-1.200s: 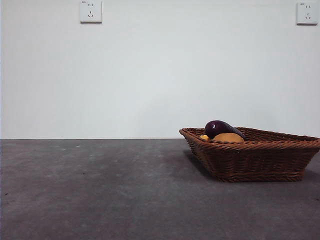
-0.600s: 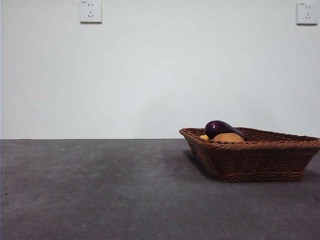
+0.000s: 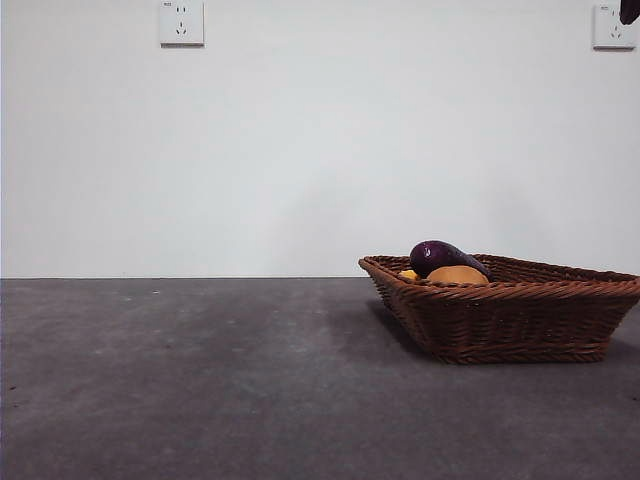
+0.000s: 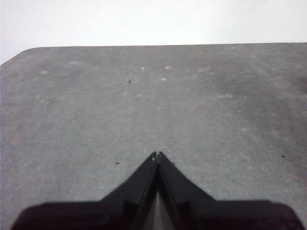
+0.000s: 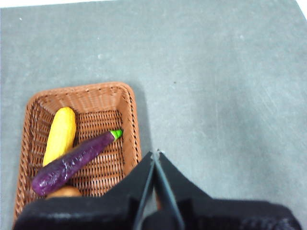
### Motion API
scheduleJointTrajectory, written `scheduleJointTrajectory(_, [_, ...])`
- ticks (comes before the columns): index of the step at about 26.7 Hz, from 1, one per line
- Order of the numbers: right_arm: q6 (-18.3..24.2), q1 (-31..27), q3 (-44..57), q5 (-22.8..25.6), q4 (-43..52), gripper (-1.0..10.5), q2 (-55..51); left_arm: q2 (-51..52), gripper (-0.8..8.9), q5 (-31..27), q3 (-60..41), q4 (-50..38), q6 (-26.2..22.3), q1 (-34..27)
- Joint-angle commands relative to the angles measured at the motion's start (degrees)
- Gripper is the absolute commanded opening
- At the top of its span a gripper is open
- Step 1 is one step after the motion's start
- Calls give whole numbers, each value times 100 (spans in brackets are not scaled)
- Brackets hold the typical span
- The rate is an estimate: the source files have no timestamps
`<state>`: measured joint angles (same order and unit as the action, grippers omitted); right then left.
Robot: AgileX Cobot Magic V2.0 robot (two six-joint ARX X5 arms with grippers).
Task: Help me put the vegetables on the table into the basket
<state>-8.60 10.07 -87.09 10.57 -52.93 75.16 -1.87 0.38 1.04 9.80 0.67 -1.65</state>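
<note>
Sitting on the dark grey matte table, the shallow brown woven wicker basket holds all the vegetables: a long dark purple eggplant with a green stem, a yellow elongated piece just beside it along the basket's length, and a tan-brown potato touching the eggplant's thick end, mostly hidden by the right gripper. That gripper hangs high above the basket's edge, jaws pressed together, holding nothing. The left gripper hovers over bare table, jaws likewise closed and empty. Two white wall sockets sit high on the pale wall behind.
</note>
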Motion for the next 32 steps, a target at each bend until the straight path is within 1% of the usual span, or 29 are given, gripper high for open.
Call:
scheduleJointTrajectory(1, [-35,4,20,17,44,2,11,-61,-3,2,-59,-24,37,20])
scheduleJointTrajectory(4, [-35,-7,24,39,70,1,15,-142,-3,2,-59,-24,37,20])
scheduleJointTrajectory(7, [-35,-144,37,24,72,2,-55,-192,-3,2,-59,-24,37,20])
scheduleJointTrajectory(9, [-35,-151,205,-72,144,1,-302,-195,-3,4,-59,-24,37,20])
scheduleJointTrajectory(10, [-20,-197,466,-46,446,1,-546,-195,-3,2,-59,-24,37,20])
scheduleJointTrajectory(12, [-20,-407,1416,-72,1681,2,-1276,-195,-3,2,-59,-24,37,20])
scheduleJointTrajectory(14, [-20,-702,2636,-70,3069,2,-2192,-195,-3,2,-59,-24,37,20])
scheduleJointTrajectory(15, [-20,-885,3401,-61,3790,1,-2774,-195,-3,2,-59,-24,37,20])
scheduleJointTrajectory(16, [-22,-1021,4026,31,4280,1,-3268,-195,-3,2,-59,-24,37,20])
scheduleJointTrajectory(17, [-20,-1141,4769,319,4776,1,-3849,-195,-3,2,-59,-24,37,20])
scheduleJointTrajectory(19, [31,-1241,5993,1163,5368,1,-4835,-195,-3,2,-59,-24,37,20])
scheduleJointTrajectory(20, [146,-1239,6507,1379,5469,1,-5294,-197,-3,2,-59,-24,37,20])
scheduleJointTrajectory(23, [229,-1338,7291,1526,5421,2,-6065,-199,-3,2,-59,-24,37,20])
scheduleJointTrajectory(25, [229,-1458,7689,1515,5423,2,-6467,-199,-3,2,-59,-24,37,20])
scheduleJointTrajectory(29, [240,-1486,8240,1517,5370,2,-6922,-199,-3,2,-59,-24,37,20])
scheduleJointTrajectory(31, [240,-1486,8417,1419,5305,2,-7060,-199,-3,2,-59,-24,37,20])
scheduleJointTrajectory(32, [234,-1486,8485,1292,5272,2,-7112,-201,-3,2,-59,-24,37,20])
